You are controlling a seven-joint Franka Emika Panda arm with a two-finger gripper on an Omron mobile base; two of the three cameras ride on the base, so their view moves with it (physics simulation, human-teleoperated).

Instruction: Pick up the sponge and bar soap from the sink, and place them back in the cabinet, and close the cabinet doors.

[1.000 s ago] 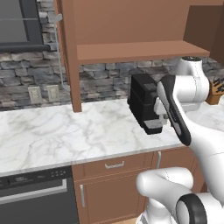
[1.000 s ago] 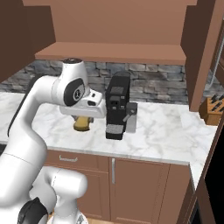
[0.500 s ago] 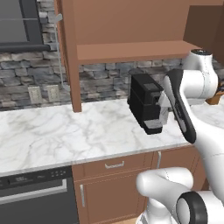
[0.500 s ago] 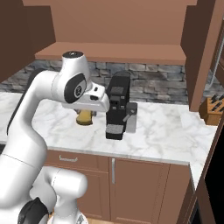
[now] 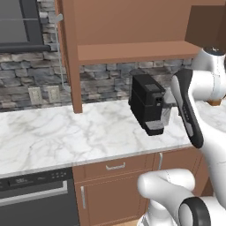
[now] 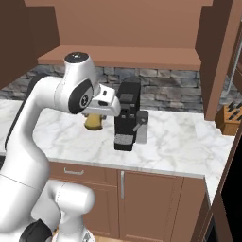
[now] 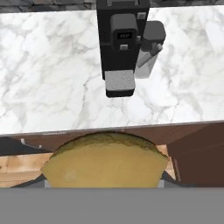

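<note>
My gripper [image 6: 95,118] is shut on the sponge [image 6: 94,122], a yellow block with an olive face, held above the marble counter [image 6: 175,142] just left of the coffee machine. In the hand view the sponge [image 7: 105,161] covers the fingertips. The brown wall cabinet [image 6: 124,57] stands open above, its shelf [image 5: 132,51] bare. One cabinet door [image 6: 215,52] hangs open at the right, another [image 5: 67,53] edge-on at the left. The bar soap and the sink are out of view.
A black coffee machine [image 5: 148,105] stands on the counter right under the cabinet, close to my hand. A knife block [image 6: 230,118] sits at the far right. Base cabinets [image 6: 151,198] and a dishwasher [image 5: 35,201] lie below the counter edge.
The arm has lifted: the hand and the sponge have risen a little and shifted right toward the coffee machine. The grip stays the same.
</note>
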